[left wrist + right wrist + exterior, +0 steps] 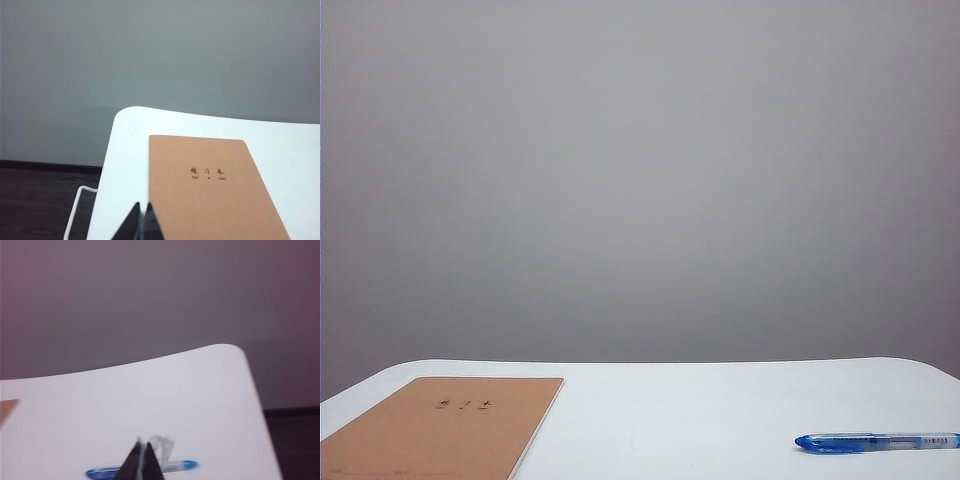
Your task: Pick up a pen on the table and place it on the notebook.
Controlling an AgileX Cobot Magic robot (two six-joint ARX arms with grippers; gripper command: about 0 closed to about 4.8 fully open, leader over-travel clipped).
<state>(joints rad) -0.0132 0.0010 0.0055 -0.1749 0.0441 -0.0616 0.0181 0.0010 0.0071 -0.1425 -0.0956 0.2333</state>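
Nothing done yet: pen point(876, 441) lies flat on the table point(720, 400) at the right, well apart from the notebook point(440, 430) at the left. Right gripper point(143, 460) hangs above the pen, jaws closed and empty; left gripper point(140, 222) closed over the notebook's near edge (neither shows in the exterior view). Pickup, carry and placing all remain

Probably lab: bare table point(720, 400), grey wall point(640, 180)
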